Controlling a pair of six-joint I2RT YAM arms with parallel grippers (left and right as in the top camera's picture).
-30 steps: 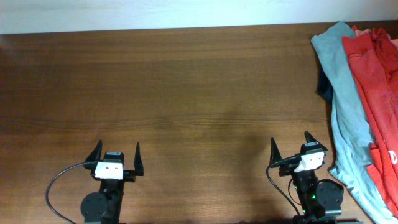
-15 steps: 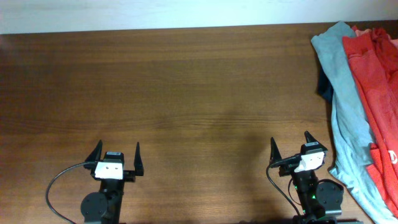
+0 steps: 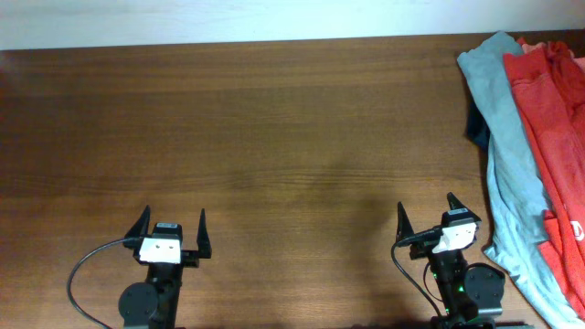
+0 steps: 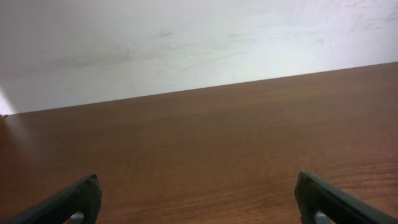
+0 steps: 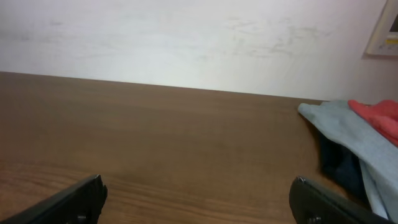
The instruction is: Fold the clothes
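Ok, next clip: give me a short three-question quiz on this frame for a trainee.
1. Which stands nearer the clothes: the left gripper or the right gripper?
2. True or false: both grippers are shut on cloth.
3. The orange-red T-shirt lies:
A) over the grey T-shirt, at the right end of the table
B) folded at mid-table
C) spread flat at the left end

Key: 1 the right gripper; 2 false, both are open and hold nothing; 3 A.
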